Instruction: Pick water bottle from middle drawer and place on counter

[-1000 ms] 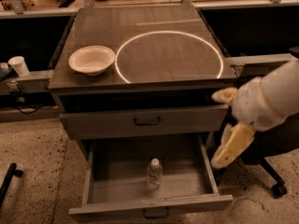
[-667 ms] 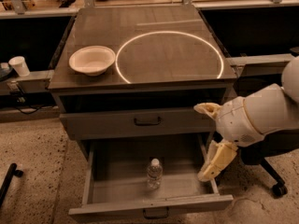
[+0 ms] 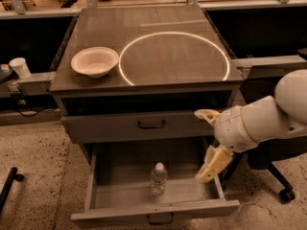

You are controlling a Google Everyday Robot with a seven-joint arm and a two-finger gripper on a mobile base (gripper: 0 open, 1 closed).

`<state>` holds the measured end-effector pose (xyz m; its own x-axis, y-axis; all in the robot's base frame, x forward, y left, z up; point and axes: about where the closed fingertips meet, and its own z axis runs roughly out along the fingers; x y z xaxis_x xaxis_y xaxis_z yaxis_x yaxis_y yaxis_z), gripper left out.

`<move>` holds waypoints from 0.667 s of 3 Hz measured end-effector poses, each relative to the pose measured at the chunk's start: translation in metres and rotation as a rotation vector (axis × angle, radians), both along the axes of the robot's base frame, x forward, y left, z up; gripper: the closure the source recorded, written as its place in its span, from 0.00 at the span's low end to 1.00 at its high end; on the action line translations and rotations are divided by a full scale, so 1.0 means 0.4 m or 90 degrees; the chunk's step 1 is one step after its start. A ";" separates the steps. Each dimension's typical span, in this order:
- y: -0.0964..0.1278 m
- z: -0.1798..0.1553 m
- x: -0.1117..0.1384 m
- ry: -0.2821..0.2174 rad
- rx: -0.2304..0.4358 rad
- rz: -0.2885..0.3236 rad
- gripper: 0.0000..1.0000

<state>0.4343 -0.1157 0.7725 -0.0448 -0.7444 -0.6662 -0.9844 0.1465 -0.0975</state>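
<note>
The water bottle [image 3: 158,178], clear with a white cap, stands upright near the front middle of the open middle drawer [image 3: 154,211]. My gripper [image 3: 207,143] is open at the drawer's right side. Its upper finger is level with the closed drawer above, and its lower finger hangs over the drawer's right edge. It is to the right of the bottle, a little higher, and does not touch it. The counter [image 3: 158,30] with the white ring [image 3: 125,49] lies above.
A white bowl [image 3: 94,61] sits on the counter's left side. The closed drawer [image 3: 144,124] sits above the open one. A white cup [image 3: 19,67] stands on a ledge at left. An office chair base [image 3: 283,190] is at right, and a dark bar [image 3: 9,186] lies on the floor at left.
My arm and gripper have moved left and down from beside the cabinet to over the right edge of the open drawer. The bottle has not moved.
</note>
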 end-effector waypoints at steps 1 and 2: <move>0.052 -0.171 0.026 -0.014 0.084 -0.003 0.00; 0.074 -0.300 0.056 -0.081 0.156 -0.026 0.00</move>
<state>0.4566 -0.0861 0.6525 0.0240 -0.5602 -0.8280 -0.9592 0.2206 -0.1770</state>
